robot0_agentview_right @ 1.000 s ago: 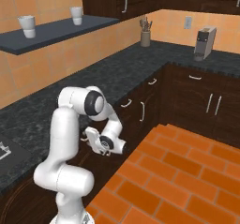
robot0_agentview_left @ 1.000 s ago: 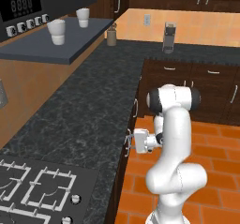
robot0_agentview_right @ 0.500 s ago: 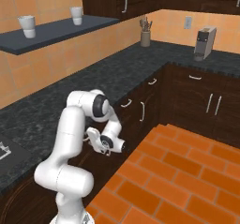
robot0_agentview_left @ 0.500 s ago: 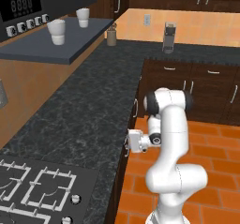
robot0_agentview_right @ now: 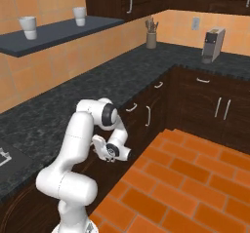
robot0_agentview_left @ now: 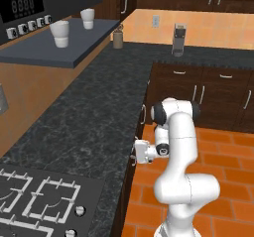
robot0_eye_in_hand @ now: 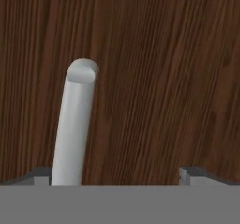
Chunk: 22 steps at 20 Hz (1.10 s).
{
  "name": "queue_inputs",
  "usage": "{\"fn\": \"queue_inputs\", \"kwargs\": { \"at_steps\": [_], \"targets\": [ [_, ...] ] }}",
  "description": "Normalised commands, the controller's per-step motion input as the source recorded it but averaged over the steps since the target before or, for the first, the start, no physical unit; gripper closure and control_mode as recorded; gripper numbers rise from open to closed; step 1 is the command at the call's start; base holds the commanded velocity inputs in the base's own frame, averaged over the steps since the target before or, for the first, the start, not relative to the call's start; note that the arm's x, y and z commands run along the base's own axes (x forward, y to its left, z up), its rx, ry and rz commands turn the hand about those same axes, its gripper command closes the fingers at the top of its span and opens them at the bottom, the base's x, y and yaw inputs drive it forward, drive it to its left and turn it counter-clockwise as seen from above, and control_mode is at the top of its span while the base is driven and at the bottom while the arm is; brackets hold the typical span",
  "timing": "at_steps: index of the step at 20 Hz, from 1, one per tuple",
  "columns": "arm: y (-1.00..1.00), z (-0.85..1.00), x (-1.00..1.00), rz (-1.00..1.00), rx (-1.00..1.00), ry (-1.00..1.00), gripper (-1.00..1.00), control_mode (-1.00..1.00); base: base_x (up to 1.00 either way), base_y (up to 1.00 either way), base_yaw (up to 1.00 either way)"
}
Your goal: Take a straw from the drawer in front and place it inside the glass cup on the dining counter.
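1. The step in hand looks like the first one: getting the drawer open. Its dark wood front sits close before the hand camera, and its silver bar handle rises from near the left fingertip.

2. The gripper is pressed in toward the cabinet face just under the edge of the black granite worktop, with the arm folded low and reaching sideways from the base.

3. The jaws stand wide apart and clamp nothing. In the hand view the two tips peek up at the bottom, one just beside the handle and the other well to its right, so the bar lies toward one side of the gap and not centred.

4. The drawer appears shut, since only its flat front shows and none of its inside. The straw is judged to lie inside it, unseen. The glass cup and the dining counter cannot be placed from these views.

5. The next move calls for bringing the fingers together around the handle, probably after a small sideways shift to centre it, then pulling straight back from the worktop edge.

6. Whether the left fingertip already touches the bar cannot be told; the close view is too cropped.
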Motion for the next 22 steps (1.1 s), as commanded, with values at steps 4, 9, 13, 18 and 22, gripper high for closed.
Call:
{"fn": "queue_inputs", "kwargs": {
  "at_steps": [4, 9, 13, 18, 22],
  "targets": [
    [0.75, 0.0, 0.0, -0.04, -0.02, 0.0, 1.0, -1.0, 0.0, 0.0, 0.0],
    [0.13, 0.01, 0.0, -0.03, -0.01, -0.01, 1.0, -1.0, 0.0, 0.0, 0.0],
    [-0.38, 0.01, -0.12, 0.0, 0.0, 0.0, 1.0, -1.0, 0.0, 0.0, 0.0],
    [-0.73, 0.0, -0.27, 0.0, 0.0, 0.0, 1.0, -1.0, 0.0, 0.0, 0.0],
    [-0.99, 0.0, -0.42, 0.0, 0.0, 0.0, 1.0, -1.0, 0.0, 0.0, 0.0]
  ]
}}
